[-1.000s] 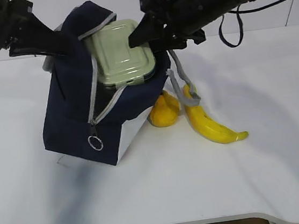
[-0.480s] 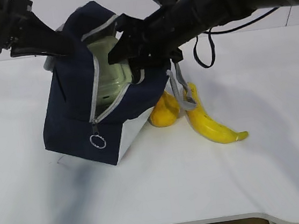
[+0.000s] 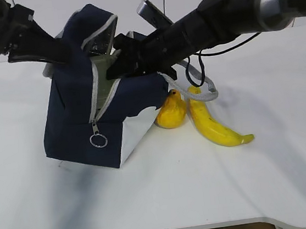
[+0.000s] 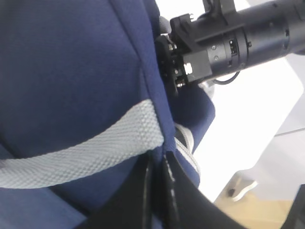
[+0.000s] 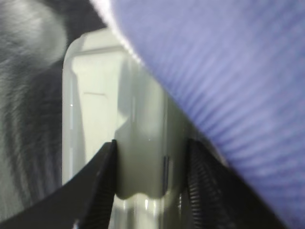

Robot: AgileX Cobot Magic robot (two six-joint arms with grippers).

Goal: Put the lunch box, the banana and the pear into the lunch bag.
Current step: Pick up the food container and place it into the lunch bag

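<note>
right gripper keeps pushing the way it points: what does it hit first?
Probably the lunch bag's inside. The right gripper is gripping the lunch box, carrying it into the opening; depth beyond is unclear.

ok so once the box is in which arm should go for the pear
Right, probably. The right gripper is inside the lunch bag gripping the lunch box, and the pear lies just below that arm. The left gripper is pinching the bag's far side.

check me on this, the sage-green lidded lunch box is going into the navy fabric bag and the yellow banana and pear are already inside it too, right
Not quite. The exterior view shows the long yellow banana and the squat yellow-orange pear lying on the white table beside the navy fabric lunch bag, not inside. The sage-green lidded lunch box is going in, held by the right hand.
</note>
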